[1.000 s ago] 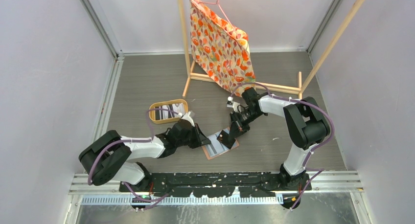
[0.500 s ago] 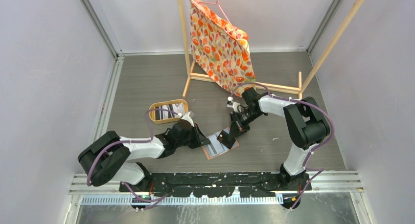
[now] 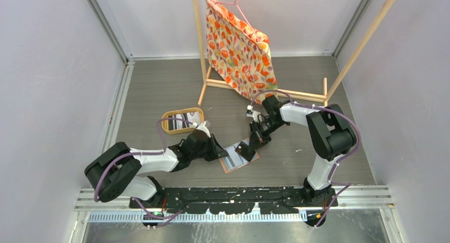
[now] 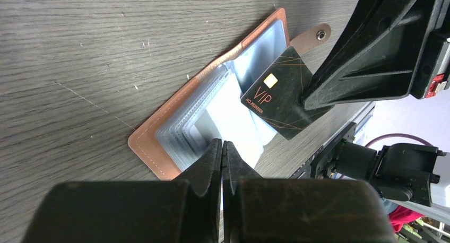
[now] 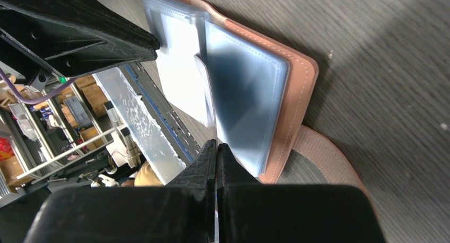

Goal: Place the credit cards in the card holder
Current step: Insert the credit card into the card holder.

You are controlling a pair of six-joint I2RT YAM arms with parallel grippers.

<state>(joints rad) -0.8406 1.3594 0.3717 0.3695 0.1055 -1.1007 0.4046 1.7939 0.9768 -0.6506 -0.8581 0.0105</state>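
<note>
The grey wood-grain table [image 3: 159, 89] carries a wooden rack [image 3: 202, 41] at the back, with a floral bag [image 3: 239, 46] hanging on it. Nearer me, on my left, is an oval wooden tray [image 3: 169, 115] with light, striped cards [image 3: 185, 121] lying in it.

The card holder [image 4: 159, 127] lies open and flat on the table between my two pincers, close to my bases. It is salmon-brown leather with pale stitching along the rim. A fan of clear, grey-blue plastic sleeves spreads across its inside, and a snap tab sticks out at one corner.

My left pincer [image 4: 222, 147] is pressed together, with its tips pinching the edge of a clear sleeve. My right pincer [image 5: 216, 147] is also closed, pinching a black VIP card [image 4: 276, 102] by one edge. The card has gold lettering and a chip. It slants over the sleeve nearest the tab, and one corner juts past the holder's edge.
</note>
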